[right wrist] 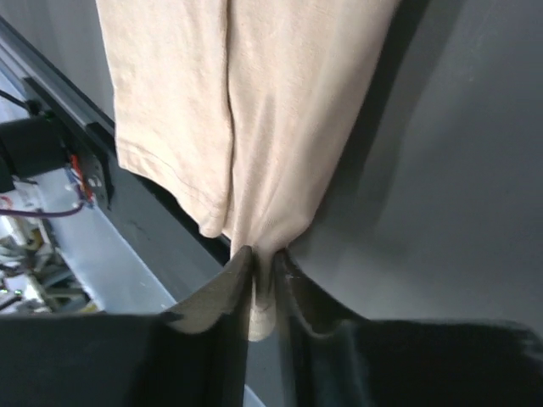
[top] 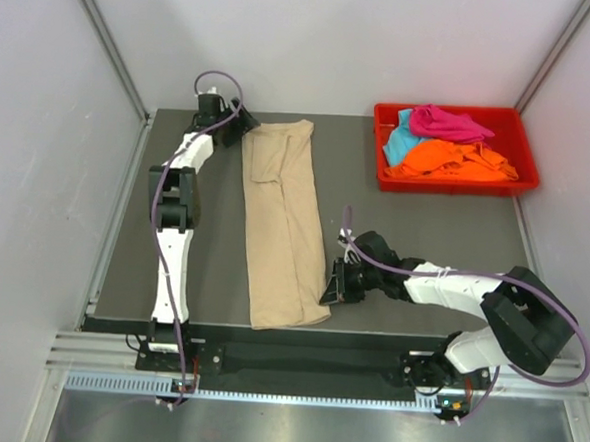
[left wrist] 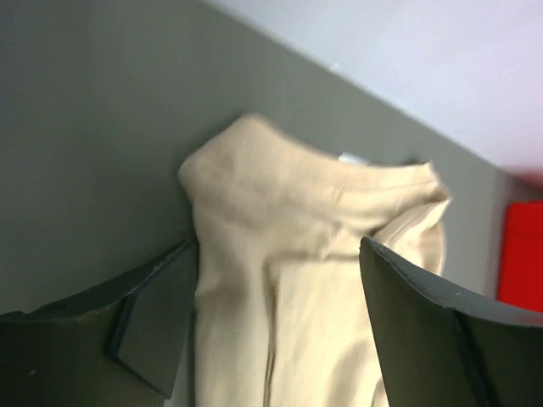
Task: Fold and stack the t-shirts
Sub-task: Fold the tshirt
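While the right gripper (right wrist: 265, 254) at the near edge has its jaws nipped almost together on a small tuck of hem at the corner of the beige t-shirt (top: 284, 230), the bite looks thin to me. A tug could slip it free, or lift one layer only and peel the fold open. That corner also lies close to the front lip of the table (top: 425, 229), so a slack release might let the hem droop over the edge.

The shirt itself lies as a long narrow strip, folded lengthwise, running from that near corner away toward the far side. Nothing pins its middle.

At the far end the left gripper (left wrist: 276, 254) stands wide open over the collar, one jaw on either side of it, holding nothing. With that end loose, any pull from the near corner would likely drag the whole strip askew rather than fold it.

Beyond, to the right, the orange t-shirt (top: 449, 160), magenta t-shirt (top: 449, 122) and teal t-shirt (top: 402, 139) sit heaped, unfolded, in the red tray (top: 455, 187).
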`<state>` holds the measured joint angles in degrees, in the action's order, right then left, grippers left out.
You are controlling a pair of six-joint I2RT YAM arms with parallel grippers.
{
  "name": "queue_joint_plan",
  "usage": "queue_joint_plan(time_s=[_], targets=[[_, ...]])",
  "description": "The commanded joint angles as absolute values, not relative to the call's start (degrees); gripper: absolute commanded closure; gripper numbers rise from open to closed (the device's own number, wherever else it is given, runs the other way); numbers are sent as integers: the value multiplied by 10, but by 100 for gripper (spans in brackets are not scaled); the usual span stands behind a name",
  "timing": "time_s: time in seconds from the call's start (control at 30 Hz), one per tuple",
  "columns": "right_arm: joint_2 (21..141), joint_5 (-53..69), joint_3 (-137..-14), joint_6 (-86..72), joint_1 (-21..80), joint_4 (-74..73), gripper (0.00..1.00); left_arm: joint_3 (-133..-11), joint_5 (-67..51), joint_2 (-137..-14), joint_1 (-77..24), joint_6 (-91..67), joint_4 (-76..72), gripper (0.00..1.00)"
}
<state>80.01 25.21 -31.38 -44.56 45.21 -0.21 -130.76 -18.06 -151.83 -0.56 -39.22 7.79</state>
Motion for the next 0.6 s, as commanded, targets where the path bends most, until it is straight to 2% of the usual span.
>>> queue_joint_plan(time_s=[0.0,0.03,0.07,0.2,0.23,0.3,0.33,0.4,0.47,0.57], targets=[[784,241,-343,-431,454,-37,80,-1228,-128,-1404,-4,-351,133,19],[779,238,-345,-421,454,-46,75,-1177,-107,-1346,-4,-331,146,19],[773,230,-346,-414,454,-64,64,-1150,-85,-1316,9,-322,157,19],[756,203,-336,-383,446,-111,49,-979,-24,-1165,9,-289,213,23],[758,203,-328,-375,442,-126,49,-897,-33,-1104,9,-286,230,23],[759,215,-318,-366,438,-128,48,-813,-47,-1043,5,-283,247,30],[763,221,-313,-356,432,-128,49,-719,-59,-983,3,-287,250,33],[763,230,-312,-345,430,-128,49,-629,-107,-922,-18,-293,250,40],[762,236,-316,-329,425,-128,49,-507,-162,-831,-58,-311,244,42],[772,254,-324,-309,417,-133,50,-379,-162,-705,-146,-374,229,42]])
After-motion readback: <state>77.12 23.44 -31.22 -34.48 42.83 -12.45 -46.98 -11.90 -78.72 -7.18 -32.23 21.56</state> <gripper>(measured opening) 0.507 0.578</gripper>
